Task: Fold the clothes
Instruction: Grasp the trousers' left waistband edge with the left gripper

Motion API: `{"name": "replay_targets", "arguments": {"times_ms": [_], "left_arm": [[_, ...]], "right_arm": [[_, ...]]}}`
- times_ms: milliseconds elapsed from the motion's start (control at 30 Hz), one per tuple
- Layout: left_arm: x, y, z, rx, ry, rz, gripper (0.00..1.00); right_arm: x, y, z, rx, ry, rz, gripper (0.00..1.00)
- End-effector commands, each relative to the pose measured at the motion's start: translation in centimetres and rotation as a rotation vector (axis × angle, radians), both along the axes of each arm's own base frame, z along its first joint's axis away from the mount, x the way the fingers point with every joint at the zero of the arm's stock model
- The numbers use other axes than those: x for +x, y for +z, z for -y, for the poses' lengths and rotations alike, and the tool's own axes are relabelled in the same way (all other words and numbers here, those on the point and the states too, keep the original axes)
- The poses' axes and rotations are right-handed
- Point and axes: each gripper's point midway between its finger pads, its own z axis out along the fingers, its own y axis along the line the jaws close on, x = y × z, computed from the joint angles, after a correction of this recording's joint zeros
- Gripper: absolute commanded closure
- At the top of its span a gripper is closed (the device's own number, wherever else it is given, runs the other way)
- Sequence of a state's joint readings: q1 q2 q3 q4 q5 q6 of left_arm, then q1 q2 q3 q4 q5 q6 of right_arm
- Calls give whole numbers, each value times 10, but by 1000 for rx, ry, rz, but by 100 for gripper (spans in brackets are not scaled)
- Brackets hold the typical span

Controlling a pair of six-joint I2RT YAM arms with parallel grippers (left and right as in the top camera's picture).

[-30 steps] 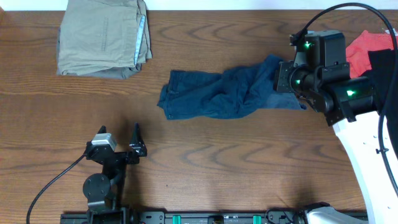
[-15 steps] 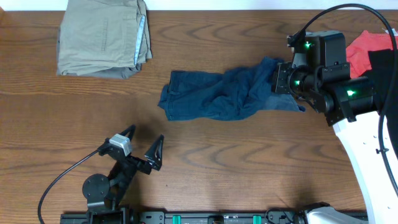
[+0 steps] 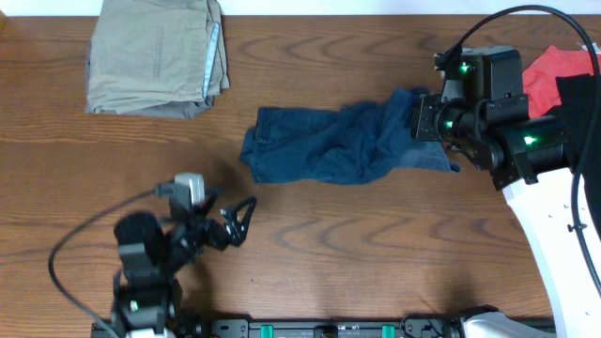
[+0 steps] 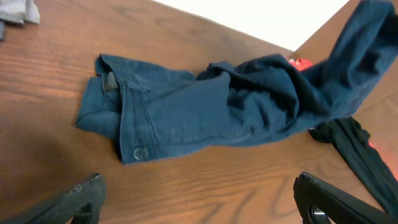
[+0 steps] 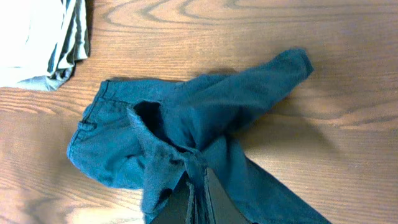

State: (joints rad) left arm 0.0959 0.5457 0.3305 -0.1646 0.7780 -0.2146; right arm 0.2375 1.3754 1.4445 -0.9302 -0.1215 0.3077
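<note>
The clothes, dark navy shorts (image 3: 319,145), lie crumpled in the middle of the wooden table, waistband to the left. Their right end is lifted off the table. My right gripper (image 3: 420,120) is shut on that raised fabric; in the right wrist view the cloth bunches between the closed fingertips (image 5: 199,182) and the shorts (image 5: 186,118) trail away from them. My left gripper (image 3: 230,216) stands open near the front, below and left of the shorts, touching nothing. In the left wrist view its fingers (image 4: 78,199) frame bare wood, with the shorts (image 4: 205,112) ahead.
A folded khaki garment (image 3: 155,56) with a pale blue edge lies at the back left. A red garment (image 3: 559,70) and a black one (image 3: 577,94) lie at the far right, behind my right arm. The black garment (image 4: 354,149) reaches close to the shorts' right end.
My left arm has turned and carried its open gripper to the right, closer to the shorts. The right gripper keeps its hold and has barely moved.
</note>
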Motion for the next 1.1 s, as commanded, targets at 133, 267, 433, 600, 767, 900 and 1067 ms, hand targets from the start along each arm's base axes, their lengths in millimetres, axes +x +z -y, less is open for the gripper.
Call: {"name": "replay_targets", "arguments": {"times_ms": [133,267,433,600,767,900,1067], "left_arm": [[33,-17,1,28,-61,-169,2],[37,-52,0,13,-63,-306,2],[42,-85,-1,0,-65,-415,2],[44,-114,2,-13,-75,-504,2],[51,-121,15,-22,-126,-479,2],[58,-118,29,-12,-166,-426,2],[61,-121,36,33,-172,-406,2]], "right_arm": [[0,10,4,9,-22,23,93],[0,9,5,6,-24,19,93],[0,9,5,8,-25,22,93],[0,9,5,7,-24,22,92],[2,6,4,5,-24,13,90],[4,-1,4,0,-24,-8,89],[7,-9,2,-5,-23,-31,89]]}}
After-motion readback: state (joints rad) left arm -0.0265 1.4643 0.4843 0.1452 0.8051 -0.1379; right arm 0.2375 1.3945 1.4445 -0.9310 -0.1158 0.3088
